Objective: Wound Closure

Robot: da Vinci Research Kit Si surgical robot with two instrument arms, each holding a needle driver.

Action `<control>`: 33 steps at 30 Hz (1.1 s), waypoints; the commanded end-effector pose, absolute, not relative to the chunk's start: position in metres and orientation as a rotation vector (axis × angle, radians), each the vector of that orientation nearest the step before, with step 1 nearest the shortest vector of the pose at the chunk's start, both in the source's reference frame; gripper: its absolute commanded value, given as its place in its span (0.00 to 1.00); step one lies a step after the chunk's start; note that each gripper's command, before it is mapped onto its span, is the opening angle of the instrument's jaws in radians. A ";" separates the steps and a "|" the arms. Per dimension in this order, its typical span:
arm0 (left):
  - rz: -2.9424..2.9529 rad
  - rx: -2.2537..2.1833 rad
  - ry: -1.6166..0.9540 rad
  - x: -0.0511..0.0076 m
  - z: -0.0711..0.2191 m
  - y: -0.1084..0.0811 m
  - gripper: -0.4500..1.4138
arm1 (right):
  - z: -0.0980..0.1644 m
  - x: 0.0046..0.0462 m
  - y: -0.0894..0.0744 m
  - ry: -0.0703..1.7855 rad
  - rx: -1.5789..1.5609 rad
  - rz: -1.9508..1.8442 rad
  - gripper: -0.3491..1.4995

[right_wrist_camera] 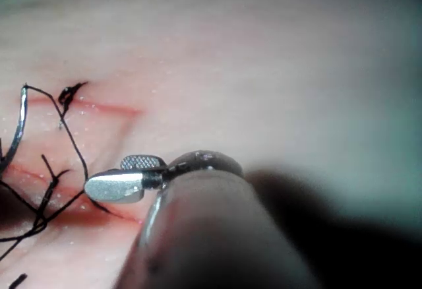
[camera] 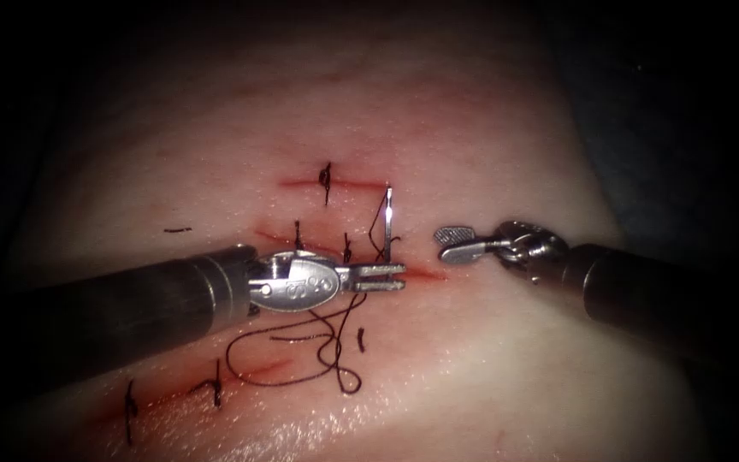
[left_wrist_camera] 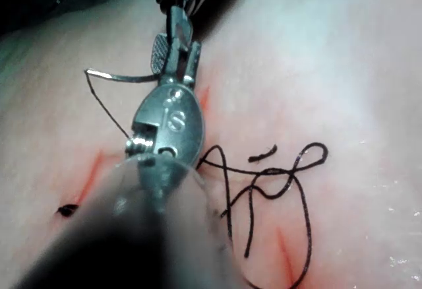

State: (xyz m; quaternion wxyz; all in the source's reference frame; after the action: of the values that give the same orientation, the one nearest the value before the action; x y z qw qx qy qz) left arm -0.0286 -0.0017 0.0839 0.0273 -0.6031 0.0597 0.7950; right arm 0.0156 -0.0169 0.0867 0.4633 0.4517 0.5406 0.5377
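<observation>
My left tool (camera: 397, 279) lies over the red cut (camera: 425, 275) with its jaws shut on the curved needle (camera: 388, 222). The needle's thread end stands up above the jaws; its point is hidden beneath them, so I cannot tell whether it is in the tissue (camera: 489, 376). Dark thread (camera: 375, 224) runs down from that upper end. In the left wrist view the needle (left_wrist_camera: 119, 76) sticks out sideways from the left tool (left_wrist_camera: 177, 74). My right tool (camera: 448, 243) hovers just right of the needle, jaws open and holding nothing. In the right wrist view the right tool (right_wrist_camera: 109, 173) sits beside the needle (right_wrist_camera: 20, 127).
Knotted stitches sit at several short red cuts, one above the needle (camera: 327, 177) and others near the front left (camera: 215, 389). Loose thread loops (camera: 335, 364) lie on the tissue in front of the left tool. A cut thread end (camera: 178, 230) lies at the left.
</observation>
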 end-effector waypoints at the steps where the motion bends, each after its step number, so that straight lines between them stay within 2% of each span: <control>1: 2.457 -1.863 0.198 -0.0293 0.085 -0.002 0.00 | 0.086 0.0173 -0.017 1.327 1.128 1.332 0.95; 14: 2.505 -1.841 0.288 -0.0302 0.085 -0.004 0.00 | 0.086 0.0206 -0.017 1.293 1.169 1.407 0.95; 24: 2.539 -1.832 0.360 -0.0303 0.085 -0.004 0.00 | 0.086 0.0209 -0.016 1.205 1.096 1.462 0.95; 33: 2.555 -1.822 0.388 -0.0309 0.085 -0.004 0.00 | 0.085 0.0212 -0.016 1.206 1.109 1.463 0.98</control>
State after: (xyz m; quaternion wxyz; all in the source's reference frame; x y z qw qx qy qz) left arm -0.0304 -0.0044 0.0844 -0.0102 -0.5753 0.1226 0.8086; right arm 0.0204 -0.0164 0.0848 0.4560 0.4492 0.4866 0.5946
